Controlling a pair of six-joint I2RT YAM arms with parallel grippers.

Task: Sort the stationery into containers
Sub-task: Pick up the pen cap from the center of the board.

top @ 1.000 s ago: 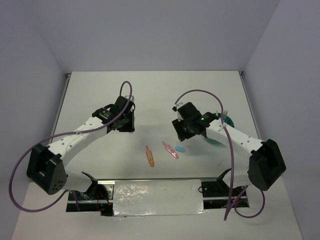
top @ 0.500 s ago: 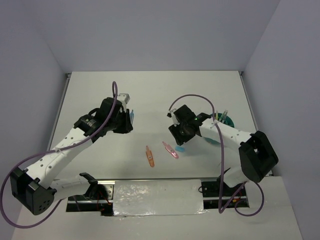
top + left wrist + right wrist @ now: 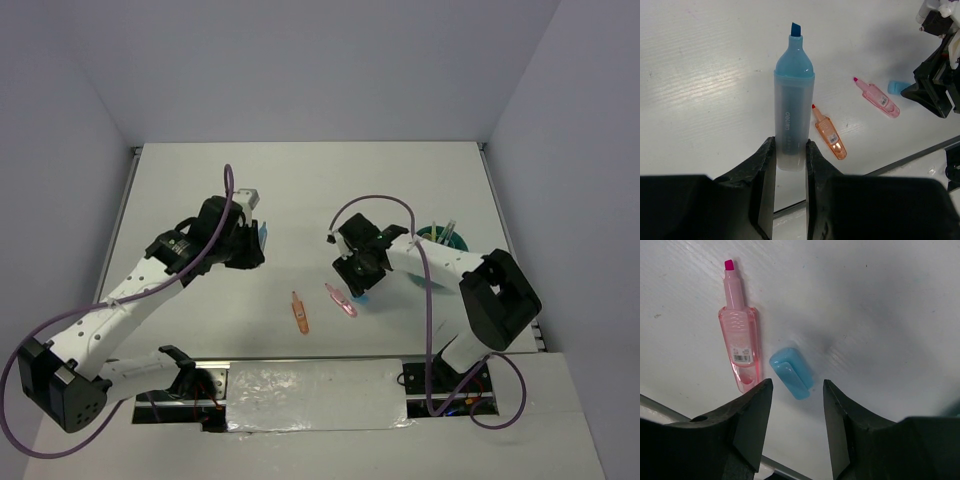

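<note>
Top view: left gripper [image 3: 256, 241] sits left of centre over the tabletop [image 3: 300, 180], closed on a blue highlighter [image 3: 263, 236]. Right gripper [image 3: 358, 285] is low over the tabletop right of centre. Its arm partly covers the teal cup [image 3: 458, 241] at the right side, and a few pens [image 3: 449, 230] stand in the cup. Orange highlighter [image 3: 299, 313] and pink highlighter [image 3: 341, 300] lie flat near the front edge, side by side but apart, between the two grippers. The pink one is just beside the right gripper. Cannot tell this gripper's opening from here.

Left wrist view: left gripper [image 3: 790, 155] clamps the lower barrel of the blue highlighter [image 3: 794, 95] between both fingers. It is uncapped, chisel tip pointing away from the camera. Beyond it on the tabletop are the orange highlighter [image 3: 829, 132], then the pink highlighter [image 3: 877, 97], both uncapped, tips toward upper left. A small blue cap [image 3: 898, 87] lies just right of the pink one, not touching. The right gripper's black fingers are at the right edge, next to the cap.

Right wrist view: right gripper [image 3: 795, 407] has its fingers spread and holds nothing. The blue cap [image 3: 791, 372] lies on the tabletop centred between the fingertips, just ahead of them. Contact with the cap cannot be told. Pink highlighter [image 3: 740, 347] lies to the left of the cap, close but apart, magenta tip pointing away.
</note>
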